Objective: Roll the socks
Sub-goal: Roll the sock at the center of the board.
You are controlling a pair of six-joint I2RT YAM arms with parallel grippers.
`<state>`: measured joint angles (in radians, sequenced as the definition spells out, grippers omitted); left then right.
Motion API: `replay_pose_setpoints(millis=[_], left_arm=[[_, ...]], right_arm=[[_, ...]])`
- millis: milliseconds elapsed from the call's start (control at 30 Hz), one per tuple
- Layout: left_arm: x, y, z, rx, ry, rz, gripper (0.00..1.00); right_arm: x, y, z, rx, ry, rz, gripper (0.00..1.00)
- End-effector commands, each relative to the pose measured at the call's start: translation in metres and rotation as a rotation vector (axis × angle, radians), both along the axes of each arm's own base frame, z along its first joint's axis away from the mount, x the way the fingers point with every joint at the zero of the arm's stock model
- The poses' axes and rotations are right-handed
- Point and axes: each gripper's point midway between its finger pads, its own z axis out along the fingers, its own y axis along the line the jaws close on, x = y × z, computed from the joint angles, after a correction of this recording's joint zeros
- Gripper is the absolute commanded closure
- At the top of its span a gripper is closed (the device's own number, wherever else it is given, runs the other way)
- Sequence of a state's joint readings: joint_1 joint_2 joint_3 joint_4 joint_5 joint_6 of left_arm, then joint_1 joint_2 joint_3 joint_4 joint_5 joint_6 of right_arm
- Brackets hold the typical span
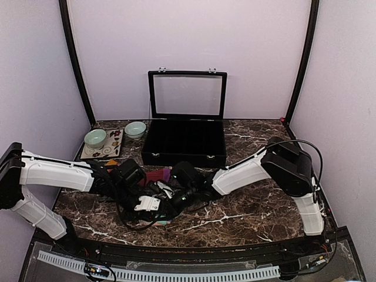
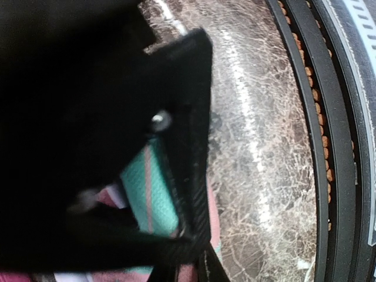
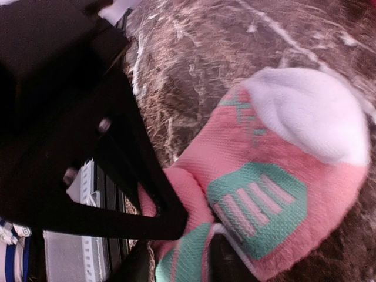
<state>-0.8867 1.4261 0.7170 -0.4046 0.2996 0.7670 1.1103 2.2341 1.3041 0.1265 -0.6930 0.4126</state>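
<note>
Closest to the lens in the right wrist view is one black finger (image 3: pixel 117 176) of the left gripper, its tip touching the folded edge of the salmon-pink fabric sock with mint and white patches (image 3: pixel 264 170). Its partner finger does not show, and I cannot tell how wide the right gripper stands. That sock lies on the dark brown marble table with white veins (image 1: pixel 252 211). Its white patch points toward 1 o'clock in that view, with bare marble beyond it from 11 to 1 o'clock.

The left gripper (image 2: pixel 150 202) stands narrow, pinched on the same sock: pink fabric sits squeezed between its black fingers (image 2: pixel 191 147). At 3 o'clock in the left wrist view, bare marble runs out to the table's near edge, bordered by a black rail (image 2: pixel 320 147).

From above, both arms meet at the table's centre, the grippers packed tight over the pink sock, which is almost hidden beneath them. The maroon fabric sock (image 1: pixel 157 175) peeks out at 12 o'clock of them, between the two wrists. Just beyond it, a black compartmented display case with a raised glass lid (image 1: pixel 187 147) closes off the back. At 10 o'clock stand two mint-green bowls, one (image 1: pixel 95 138) on a patterned tray (image 1: pixel 111 154), the other (image 1: pixel 135 129) beside it. Open marble lies from 3 to 5 o'clock, between the right forearm and the near edge, and lilac walls (image 1: pixel 35 88) shut in both sides
</note>
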Motion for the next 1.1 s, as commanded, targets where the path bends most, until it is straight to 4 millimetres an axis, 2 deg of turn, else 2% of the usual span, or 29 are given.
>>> replay_pose_setpoints(millis=[0,33,67,167,267,367,467,567,667,867,933,1067], left_arm=[[0.001,0.02,-0.039,0.116,-0.032,-0.005,0.93],[0.0,0.023,-0.042,0.128,-0.032,-0.012,0.93],[0.0,0.025,-0.045,0.14,-0.031,-0.017,0.93],[-0.002,0.029,-0.052,0.165,-0.022,-0.025,0.92],[-0.004,0.032,-0.057,0.184,-0.016,-0.031,0.92],[-0.003,0.033,-0.059,0.196,-0.014,-0.038,0.92],[-0.003,0.032,-0.06,0.202,-0.007,-0.043,0.91],[0.0,0.028,-0.061,0.204,-0.004,-0.046,0.91],[0.003,0.025,-0.062,0.204,-0.007,-0.053,0.91],[0.013,0.014,-0.065,0.204,-0.027,-0.08,0.91],[0.017,0.009,-0.066,0.206,-0.023,-0.083,0.91],[0.022,-0.001,-0.071,0.21,-0.007,-0.094,0.91]], right_arm=[[-0.076,-0.24,-0.167,-1.068,0.199,-0.098,0.16],[-0.072,-0.24,-0.166,-1.062,0.19,-0.117,0.03],[-0.069,-0.24,-0.165,-1.055,0.182,-0.135,0.01],[-0.059,-0.24,-0.162,-1.039,0.138,-0.187,0.01],[-0.05,-0.253,-0.161,-1.062,0.088,-0.266,0.01],[-0.03,-0.271,-0.157,-1.114,-0.005,-0.389,0.01],[-0.014,-0.28,-0.151,-1.136,-0.089,-0.455,0.01],[-0.003,-0.28,-0.145,-1.119,-0.141,-0.5,0.01],[0.004,-0.26,-0.135,-0.997,-0.151,-0.522,0.01],[-0.002,-0.233,-0.112,-0.74,-0.087,-0.548,0.01],[-0.005,-0.235,-0.107,-0.685,-0.063,-0.58,0.01],[-0.016,-0.238,-0.113,-0.654,-0.015,-0.586,0.01]])
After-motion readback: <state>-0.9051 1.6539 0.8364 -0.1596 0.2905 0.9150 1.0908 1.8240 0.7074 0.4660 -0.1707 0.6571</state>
